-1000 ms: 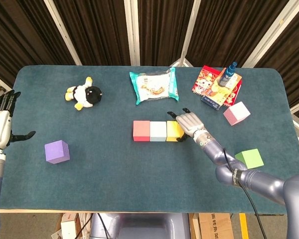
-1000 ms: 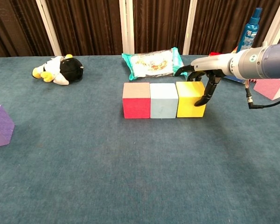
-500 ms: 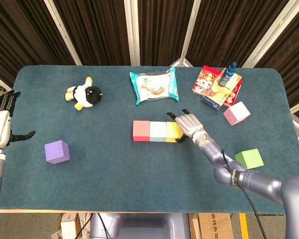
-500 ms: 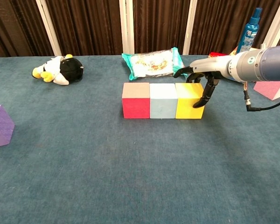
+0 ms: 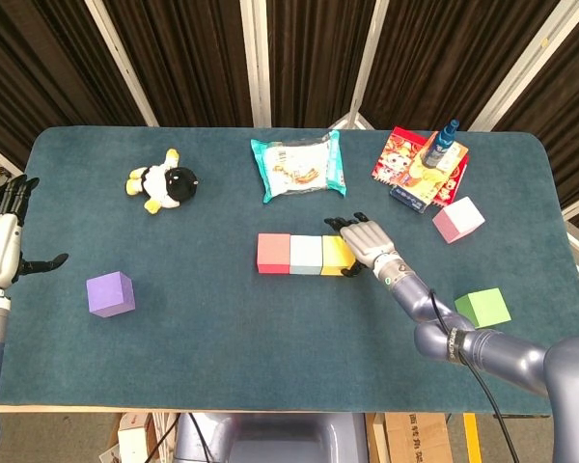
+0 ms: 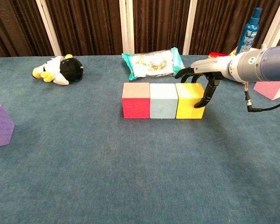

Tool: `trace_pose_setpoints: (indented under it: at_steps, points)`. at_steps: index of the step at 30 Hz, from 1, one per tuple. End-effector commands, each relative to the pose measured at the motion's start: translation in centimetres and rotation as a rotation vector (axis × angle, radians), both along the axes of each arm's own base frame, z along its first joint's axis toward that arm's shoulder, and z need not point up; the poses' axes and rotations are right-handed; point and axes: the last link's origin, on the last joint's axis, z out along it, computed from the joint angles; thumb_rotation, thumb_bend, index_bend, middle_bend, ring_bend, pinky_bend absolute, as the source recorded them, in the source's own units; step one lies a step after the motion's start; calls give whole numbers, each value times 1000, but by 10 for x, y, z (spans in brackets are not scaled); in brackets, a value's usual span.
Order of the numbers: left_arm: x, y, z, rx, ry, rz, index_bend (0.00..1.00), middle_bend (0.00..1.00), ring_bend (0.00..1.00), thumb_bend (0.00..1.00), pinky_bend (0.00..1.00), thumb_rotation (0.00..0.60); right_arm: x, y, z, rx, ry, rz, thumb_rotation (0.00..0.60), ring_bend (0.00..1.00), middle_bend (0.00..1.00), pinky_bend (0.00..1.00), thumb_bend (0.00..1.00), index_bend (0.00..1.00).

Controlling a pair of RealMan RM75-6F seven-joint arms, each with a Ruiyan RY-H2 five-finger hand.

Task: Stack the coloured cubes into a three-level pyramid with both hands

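Observation:
A red cube [image 5: 273, 253], a light-blue cube [image 5: 306, 255] and a yellow cube [image 5: 334, 253] stand touching in one row at the table's middle. My right hand [image 5: 367, 241] lies over the yellow cube's right end, fingers behind its back edge and thumb at its front, near the right corner; it grips nothing. A purple cube [image 5: 110, 293] sits at the front left, a pink cube [image 5: 458, 219] at the right and a green cube [image 5: 482, 307] at the front right. Far left, my left hand [image 5: 0, 241] hovers open, apart from the purple cube.
A plush penguin [image 5: 162, 181] lies at the back left. A snack bag [image 5: 299, 166] lies behind the row. Red packets [image 5: 413, 166] with a blue spray bottle [image 5: 442, 143] on them sit at the back right, near the pink cube.
My right hand has nudged the yellow cube very slightly to the left against the blue one. The left hand and the other cubes have not moved.

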Motion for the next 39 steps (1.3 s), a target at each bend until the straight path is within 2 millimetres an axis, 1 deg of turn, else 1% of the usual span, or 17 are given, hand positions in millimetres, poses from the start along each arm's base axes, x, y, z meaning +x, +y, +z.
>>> trace_pose_setpoints:
  at_steps: [1,7,11,15,18,21,25,31,35,39]
  points:
    - [0,0,0,0,-1,0,0,0,0,75,2,600,-1,1,0,3,4,-5,600,139,88,0,267,0]
    - [0,0,1,-1,-8,1,0,0,0,75,3,600,-2,7,2,12,10,-15,600,69,5,0,266,0]
    - [0,0,1,-4,-13,0,0,0,0,75,2,600,-1,14,5,8,5,-21,600,34,0,0,266,0]
    - [2,-1,1,-3,-22,-7,0,0,0,75,2,600,2,23,9,-11,-14,-27,600,20,0,0,266,0]
    - [3,-2,3,1,-31,-12,0,0,0,75,2,600,4,28,16,-44,-28,-32,600,2,0,0,266,0]
    - [4,-3,5,4,-39,-17,0,0,0,76,2,600,1,35,28,-90,-36,-51,600,0,0,0,266,0]
    - [6,-4,6,1,-48,-26,0,0,0,75,2,600,-9,43,43,-132,-7,-75,600,0,0,0,266,0]
    - [10,-7,8,2,-59,-41,0,0,0,75,2,600,-29,56,56,-161,30,-129,600,0,0,0,266,0]
    - [12,-8,8,0,-64,-47,0,0,0,75,3,600,-41,70,60,-156,66,-149,600,0,0,0,266,0]
    - [13,-9,7,-6,-65,-50,0,0,0,75,2,600,-49,81,59,-141,86,-171,600,0,0,0,266,0]
